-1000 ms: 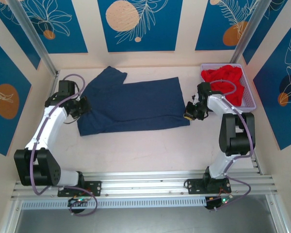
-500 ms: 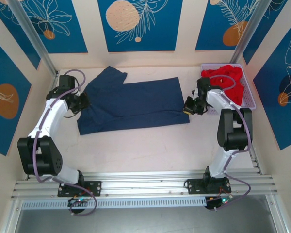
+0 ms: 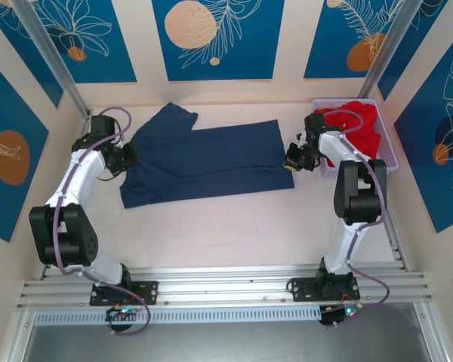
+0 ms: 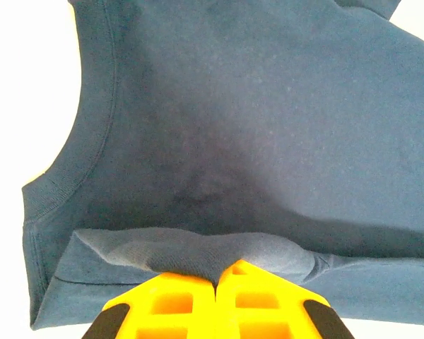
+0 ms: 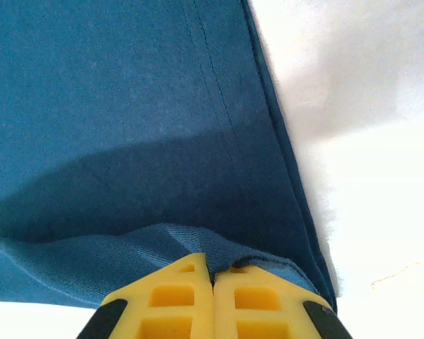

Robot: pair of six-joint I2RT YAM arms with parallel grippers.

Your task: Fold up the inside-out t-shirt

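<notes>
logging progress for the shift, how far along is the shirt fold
Done: the navy t-shirt lies on the table with its near side partly folded over. In hand: the left end effector and right end effector each pinch its near edge. Left: finishing that fold, then any further folds.

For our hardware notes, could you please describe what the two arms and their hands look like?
The left arm and right arm have white tubular links with chunky black joints, and a lilac cable trails along each. They are bolted to a silver aluminium rail. The left hand and right hand have bright yellow fingers moulded with square recesses, on black mounts.
</notes>
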